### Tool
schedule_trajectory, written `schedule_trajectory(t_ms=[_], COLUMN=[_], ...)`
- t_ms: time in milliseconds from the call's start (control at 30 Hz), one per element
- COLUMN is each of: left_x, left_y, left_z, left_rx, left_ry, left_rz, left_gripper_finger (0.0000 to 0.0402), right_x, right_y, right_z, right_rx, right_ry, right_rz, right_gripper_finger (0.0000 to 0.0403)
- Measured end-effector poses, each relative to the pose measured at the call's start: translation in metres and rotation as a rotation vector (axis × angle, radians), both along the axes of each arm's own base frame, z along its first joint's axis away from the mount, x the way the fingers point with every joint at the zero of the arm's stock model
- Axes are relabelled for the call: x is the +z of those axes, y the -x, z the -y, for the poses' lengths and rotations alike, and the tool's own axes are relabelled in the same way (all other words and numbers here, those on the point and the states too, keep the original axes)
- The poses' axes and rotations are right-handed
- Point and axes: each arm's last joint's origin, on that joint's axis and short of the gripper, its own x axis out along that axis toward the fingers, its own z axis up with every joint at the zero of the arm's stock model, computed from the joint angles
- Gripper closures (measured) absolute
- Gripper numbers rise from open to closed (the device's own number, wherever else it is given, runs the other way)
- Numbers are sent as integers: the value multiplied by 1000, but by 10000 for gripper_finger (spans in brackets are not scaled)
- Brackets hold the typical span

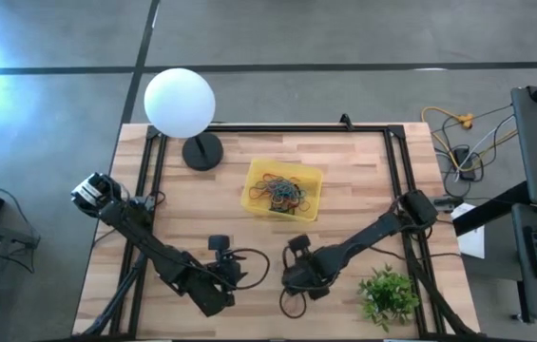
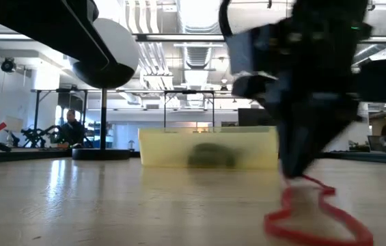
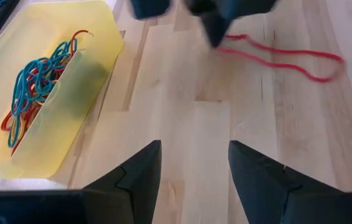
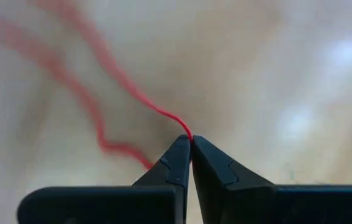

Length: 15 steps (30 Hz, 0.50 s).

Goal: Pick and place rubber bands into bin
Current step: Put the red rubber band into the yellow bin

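Note:
A red rubber band (image 3: 281, 57) lies on the wooden table near its front edge, one end raised at my right gripper (image 4: 191, 144), which is shut on it and points down. The band also shows in the low view (image 2: 315, 215). My left gripper (image 3: 194, 168) hovers open a little to the left of it, above bare wood, with nothing between its fingers. The yellow bin (image 1: 254, 195) stands farther back at mid-table and holds a tangle of several rubber bands (image 3: 35, 87) in blue, red and other colours. My right gripper pinches one strand of the red rubber band (image 4: 188, 133) between its two fingertips, only at their free ends. The fingers come from above, pointing down. The pinched end is raised slightly; the remaining loop (image 2: 329, 222) lies slack on the table.
A white globe lamp (image 1: 180, 103) on a black base stands at the table's far left. A small green plant (image 1: 387, 294) sits at the near right. Black frame rails (image 1: 396, 180) run along the table's sides. Bare wood lies between the grippers and the bin.

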Motion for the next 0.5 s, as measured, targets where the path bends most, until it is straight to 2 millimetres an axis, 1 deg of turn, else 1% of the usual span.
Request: schedule_trajectory(t_ms=[33, 167, 300, 433, 500], left_x=[0, 0, 0, 0, 0], left_y=[0, 0, 0, 0, 0], left_z=[0, 0, 0, 0, 0], left_rx=[0, 1, 0, 1, 1], left_ry=[0, 2, 2, 3, 2], left_rz=[1, 4, 5, 6, 6], left_gripper_finger=[230, 230, 230, 230, 230], right_x=[5, 37, 57, 89, 99], right_y=[0, 5, 10, 14, 15], right_z=[2, 8, 13, 24, 31], right_rx=[-13, -63, -88, -108, -111], right_ry=[22, 88, 156, 237, 262], right_rz=[26, 130, 207, 337, 366], right_gripper_finger=[395, 395, 395, 395, 395])
